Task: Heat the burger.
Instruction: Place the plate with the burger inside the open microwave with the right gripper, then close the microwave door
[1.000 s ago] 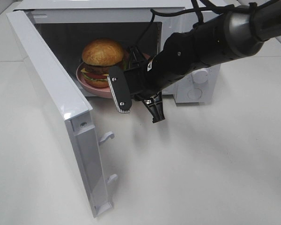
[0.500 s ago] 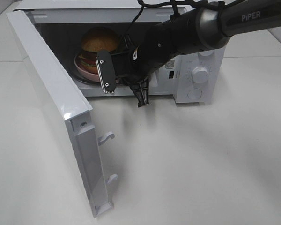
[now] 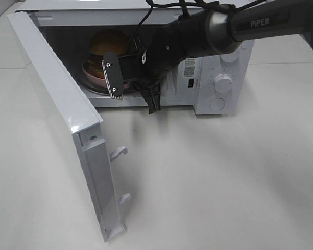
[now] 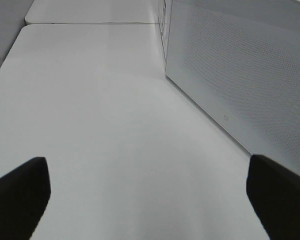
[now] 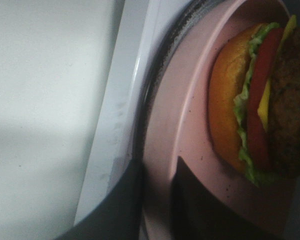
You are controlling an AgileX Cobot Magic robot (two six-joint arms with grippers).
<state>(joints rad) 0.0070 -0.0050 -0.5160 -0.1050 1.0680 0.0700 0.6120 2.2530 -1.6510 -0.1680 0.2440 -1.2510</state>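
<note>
On the right arm (image 3: 219, 36), in the high view, I can read the white word "PIPER" (image 3: 263, 22) along the grey upper sleeve. Other writing is scarce. The microwave (image 3: 232, 99) has a small QR-code label (image 3: 189, 67) on its white control panel, and the print under it is too small for me to read. It also has two round knobs (image 3: 224, 82), one above the other, without marks that I can make out. Its door (image 3: 57, 99) is swung wide open toward the camera, and two white latch hooks (image 3: 118, 152) stick out from its free edge.

The burger (image 3: 109, 42) is inside the dark cavity, upright on a pink plate (image 5: 190, 100). The right wrist view shows its lower bun, lettuce, tomato, cheese and patty in layers, and the plate lying just behind the white sill (image 5: 117, 125) of the cavity. The right hand (image 5: 157, 165) is narrowed to a small gap with the plate's rim between its two fingers, so it appears to grip the plate and not the burger.

The left hand (image 4: 150, 200) is spread wide. Its dark fingertips (image 4: 20, 195) are at both sides of the view with nothing between them. It hangs over bare surface beside a white panel (image 4: 250, 75) with a fine dot pattern.

The surface (image 3: 224, 182) is plain matt white and made of several tabletops with thin seams between them.
</note>
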